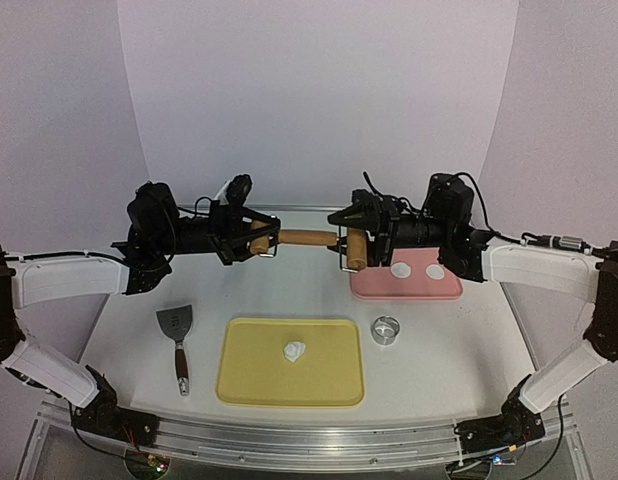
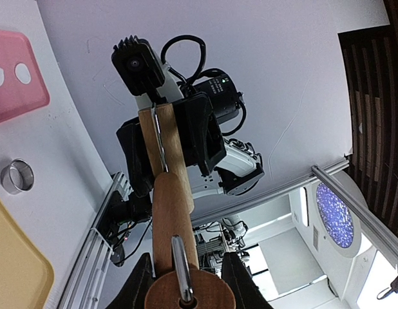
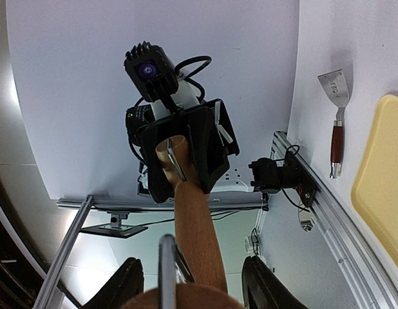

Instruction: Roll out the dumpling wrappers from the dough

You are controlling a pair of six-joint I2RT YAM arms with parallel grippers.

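Note:
A wooden rolling pin [image 1: 306, 238] hangs level in the air between both arms. My left gripper [image 1: 257, 245] is shut on its left end handle [image 2: 186, 293], with the fingers pressed against both sides. My right gripper [image 1: 354, 250] stands around the right end handle [image 1: 356, 250]; its jaws are wider apart than the left's and look open. Two round white dumpling wrappers [image 1: 400, 269] [image 1: 434, 271] lie on a pink board [image 1: 374, 288] under the right arm. A small irregular dough piece [image 1: 293, 350] lies on the yellow board [image 1: 249, 375].
A metal ring cutter [image 1: 387, 330] stands between the yellow and pink boards. A spatula [image 1: 177, 340] with a dark red handle lies left of the yellow board. The arm bases and an aluminium rail run along the near edge.

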